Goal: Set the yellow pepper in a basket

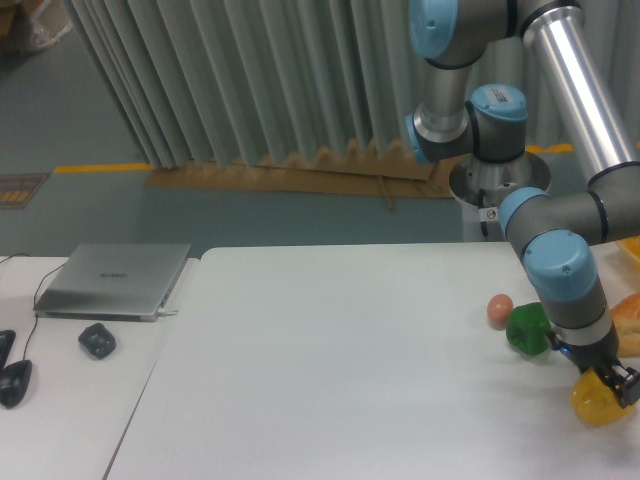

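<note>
The yellow pepper [598, 403] is at the right edge of the white table, near the front. My gripper [615, 386] reaches down onto its top, and its dark fingers look shut on the pepper. Part of the pepper's upper side is hidden by the fingers. A small corner of the yellow basket [631, 246] shows at the far right edge of the view, behind the arm.
A green bell pepper [528, 328] and a small reddish piece of produce [500, 308] lie just left of the arm. A tan bread loaf [630, 318] sits at the right edge. A laptop [115, 280] and a mouse [96, 341] rest on the left table.
</note>
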Motion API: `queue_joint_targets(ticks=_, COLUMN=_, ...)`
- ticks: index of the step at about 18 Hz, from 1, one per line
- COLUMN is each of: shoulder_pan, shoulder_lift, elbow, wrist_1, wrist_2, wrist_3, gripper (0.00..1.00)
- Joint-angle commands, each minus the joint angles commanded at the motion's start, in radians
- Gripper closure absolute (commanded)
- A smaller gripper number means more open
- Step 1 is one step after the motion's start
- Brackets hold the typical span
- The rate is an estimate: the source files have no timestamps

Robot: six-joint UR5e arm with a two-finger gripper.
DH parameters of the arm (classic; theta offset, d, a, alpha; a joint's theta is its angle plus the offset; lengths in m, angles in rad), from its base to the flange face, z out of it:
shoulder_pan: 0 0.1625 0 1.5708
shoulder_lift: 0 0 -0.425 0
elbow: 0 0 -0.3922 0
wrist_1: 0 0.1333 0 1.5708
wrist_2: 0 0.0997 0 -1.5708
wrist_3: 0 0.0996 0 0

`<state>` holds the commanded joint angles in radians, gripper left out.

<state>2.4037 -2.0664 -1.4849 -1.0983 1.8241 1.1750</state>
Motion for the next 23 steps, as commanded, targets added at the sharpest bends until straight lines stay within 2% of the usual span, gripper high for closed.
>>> queue_joint_targets(ticks=5, shoulder_pan=0.029, shoulder_lift=0.095, elbow=0.0, wrist_1=-0.11, wrist_2=-0.095, wrist_3=0.006, gripper=0.48)
queue_joint_targets(ticks=9, shoulder_pan=0.031, shoulder_lift=0.13, elbow=0.003, wrist_1=-0.167, wrist_2=-0.101, wrist_3=0.011, gripper=0.48)
queue_joint_targets(ticks=12, shoulder_pan=0.038, shoulder_lift=0.144, elbow=0.003, wrist_1=-0.189, wrist_2=-0.109, wrist_3=0.02, gripper=0.48)
queue_joint_targets(ticks=15, shoulder_pan=0.055, shoulder_lift=0.16, elbow=0.002, wrist_1=-0.21, wrist_2=-0.108, wrist_3=0.102, gripper=0.48)
queue_joint_targets(ticks=23, shoulder_pan=0.189, shoulder_lift=0.206, elbow=-0.011, wrist_1=-0.253, wrist_2=-0.1, wrist_3=0.415, gripper=0.48)
